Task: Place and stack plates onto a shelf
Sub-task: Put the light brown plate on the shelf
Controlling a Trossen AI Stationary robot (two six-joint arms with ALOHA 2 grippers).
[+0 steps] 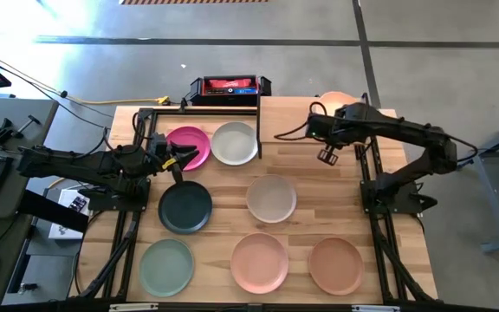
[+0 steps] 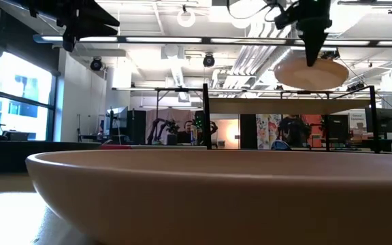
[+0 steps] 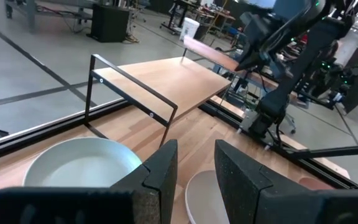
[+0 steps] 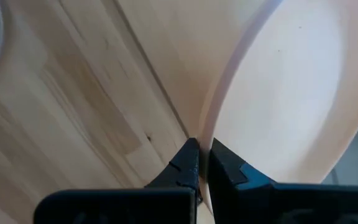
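My right gripper (image 4: 202,149) is shut on a pale peach plate (image 4: 291,93) over the shelf's light-wood board (image 2: 278,105); from above, this plate (image 1: 336,98) peeks out past the arm. Several plates lie flat on the tabletop: magenta (image 1: 189,146), light grey (image 1: 235,143), dark teal (image 1: 185,208), beige (image 1: 271,198), sage green (image 1: 167,267), peach (image 1: 260,262) and brown (image 1: 336,265). My left gripper (image 1: 176,160) is open and holds nothing. It hovers over the near edge of the magenta plate. In its wrist view the gripper (image 3: 194,158) points toward the shelf (image 3: 173,78). My right gripper pinches the peach plate's rim (image 4: 211,121) between its two fingers, one on the hollow side and one on the outer side. The fingers (image 2: 314,51) come from above, pointing down. The plate (image 2: 312,71) hangs tilted, lifted just clear of the shelf board.
The shelf's thin black frame (image 1: 258,126) stands at the table's far side, with a red and black box (image 1: 230,87) behind it. In the low view a plate's rim (image 2: 216,190) fills the foreground. Bare wood lies between the plates and along the right edge.
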